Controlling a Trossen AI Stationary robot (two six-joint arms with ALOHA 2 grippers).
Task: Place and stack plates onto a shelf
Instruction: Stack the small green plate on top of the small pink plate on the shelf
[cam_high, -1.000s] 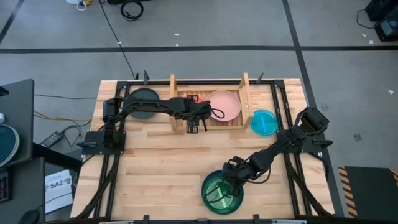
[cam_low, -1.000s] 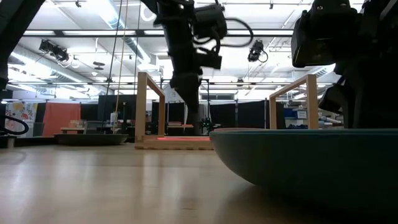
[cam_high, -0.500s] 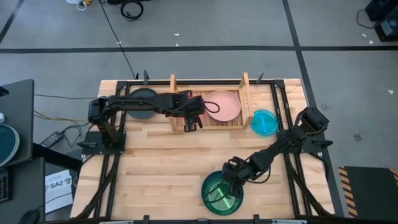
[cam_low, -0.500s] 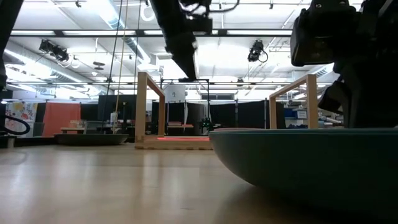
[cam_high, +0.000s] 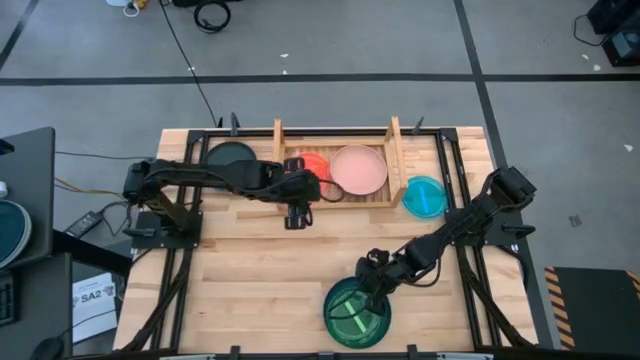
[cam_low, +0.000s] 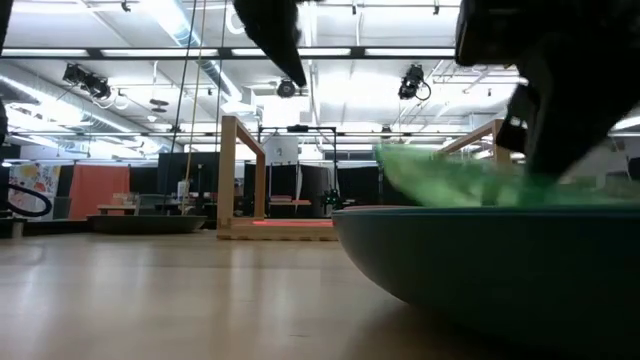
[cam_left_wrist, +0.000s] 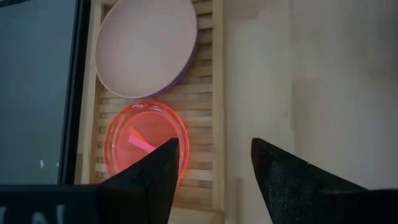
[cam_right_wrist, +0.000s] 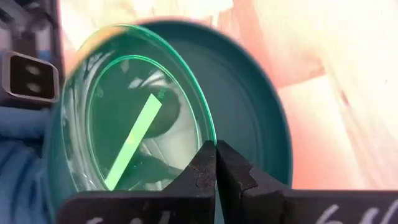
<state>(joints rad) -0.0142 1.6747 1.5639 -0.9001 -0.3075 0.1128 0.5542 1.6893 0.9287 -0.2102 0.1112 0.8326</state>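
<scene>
Lifting now: your right hand (cam_high: 372, 290), pinched on the green plate's (cam_high: 352, 318) rim on the right; left hand (cam_high: 296, 215), open and empty, has left the shelf (cam_high: 392, 150).

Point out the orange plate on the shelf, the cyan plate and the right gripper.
orange plate (cam_left_wrist: 146, 140): left wrist view, centre of its dish.
cyan plate (cam_high: 424, 197): high view, its middle.
right gripper (cam_right_wrist: 216, 163): right wrist view, fingertips pinching the translucent green plate's rim.

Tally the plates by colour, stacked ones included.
pink plate: 1
purple plate, under the pink: 1
translucent orange plate: 1
translucent cyan plate: 1
translucent green plate: 1
teal plate: 1
dark plate left of the shelf: 1
Total: 7
</scene>
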